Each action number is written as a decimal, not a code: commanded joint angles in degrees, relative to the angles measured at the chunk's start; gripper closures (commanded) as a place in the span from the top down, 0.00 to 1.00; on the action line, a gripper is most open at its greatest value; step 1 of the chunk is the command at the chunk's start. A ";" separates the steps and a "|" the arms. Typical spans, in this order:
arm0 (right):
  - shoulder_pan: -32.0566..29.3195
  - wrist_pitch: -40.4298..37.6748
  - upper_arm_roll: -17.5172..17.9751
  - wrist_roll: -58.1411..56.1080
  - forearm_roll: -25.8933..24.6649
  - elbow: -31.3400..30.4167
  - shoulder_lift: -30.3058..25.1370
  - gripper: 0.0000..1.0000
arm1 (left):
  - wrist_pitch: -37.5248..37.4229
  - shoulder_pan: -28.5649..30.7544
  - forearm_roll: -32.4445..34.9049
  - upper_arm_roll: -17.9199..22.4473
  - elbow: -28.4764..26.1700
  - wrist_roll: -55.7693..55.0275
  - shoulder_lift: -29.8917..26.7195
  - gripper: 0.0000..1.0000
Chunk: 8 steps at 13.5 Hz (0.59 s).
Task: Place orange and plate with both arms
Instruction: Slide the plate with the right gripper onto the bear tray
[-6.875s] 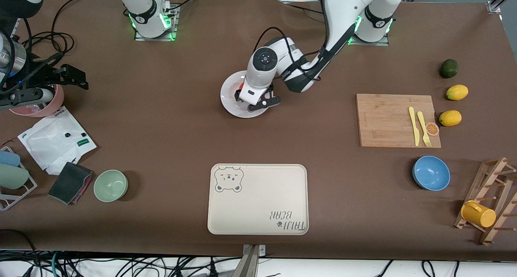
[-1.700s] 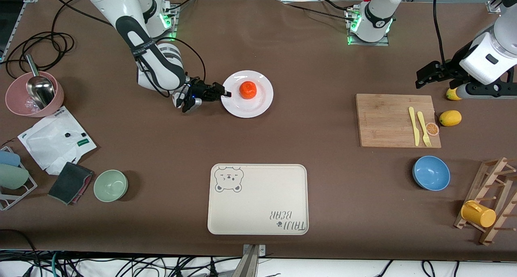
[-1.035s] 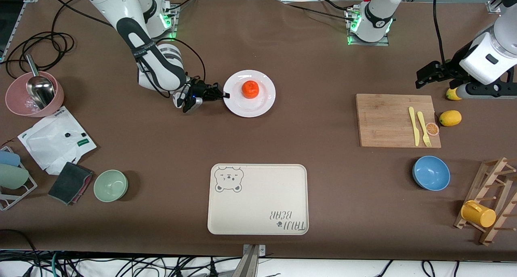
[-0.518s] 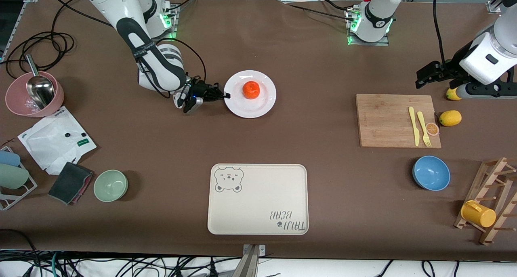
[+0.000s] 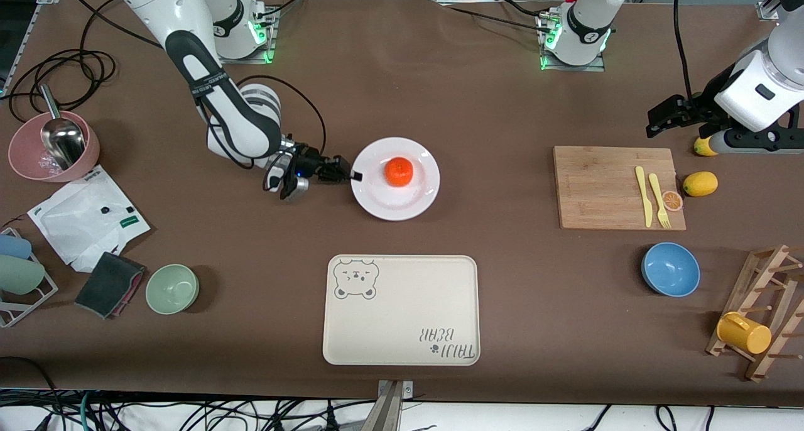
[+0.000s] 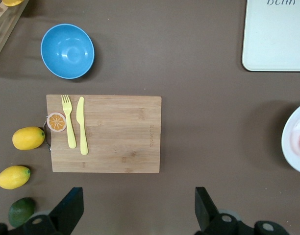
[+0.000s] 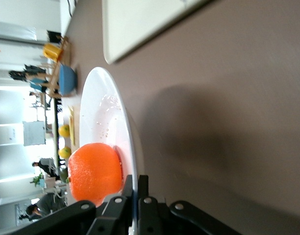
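Right claw carries the plate, with the orange on it, toward the tray.

The right claw (image 5: 352, 175) is clenched on the rim of the plate (image 5: 377, 201) at the edge toward the right arm's end of the table; in the right wrist view its fingers (image 7: 128, 188) pinch that rim, and the shadow cast on the table suggests the plate is lifted. The orange (image 5: 399, 171) sits near the plate's middle. The tray (image 5: 402, 274) lies nearer the front camera, apart from the plate. This looks like the carrying step; the next move probably calls for keeping the plate level so the orange does not roll, then lowering it. The left claw (image 5: 681, 114) waits spread open and empty over a lemon (image 5: 702, 146), which it half hides; the cutting board (image 5: 603, 186) is just beside.
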 commanded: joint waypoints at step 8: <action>-1.92 -0.02 0.47 14.68 -15.46 23.71 14.73 0.00 | -1.03 -0.40 -0.46 0.45 0.45 0.26 -0.48 1.00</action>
